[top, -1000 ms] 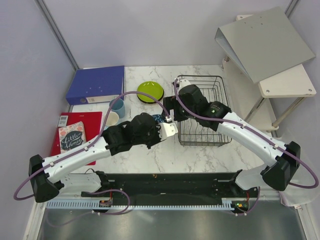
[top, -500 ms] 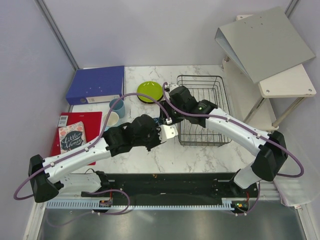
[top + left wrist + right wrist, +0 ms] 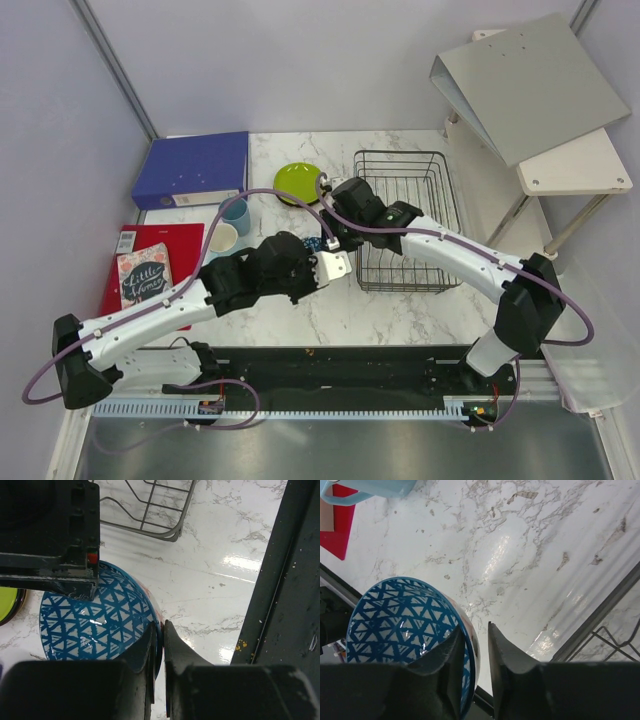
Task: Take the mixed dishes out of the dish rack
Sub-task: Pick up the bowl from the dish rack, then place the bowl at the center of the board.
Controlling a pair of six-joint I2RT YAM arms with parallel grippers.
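My left pincer point(image 3: 159, 627) is clamped on the blue bowl point(image 3: 95, 625) rim, just left of the dish rack point(image 3: 400, 154). My right pincer point(image 3: 476, 630) straddles the opposite rim. Can't tell if it's biting yet.

On a patterned booklet point(image 3: 143, 278) laid on the red mat point(image 3: 186, 242), white script is seen on a dark panel; "Little" can be made out, and the word beneath is too small to be read. A white spine label point(image 3: 186, 200) is carried by the blue binder point(image 3: 195, 163), but nothing on it can be read.
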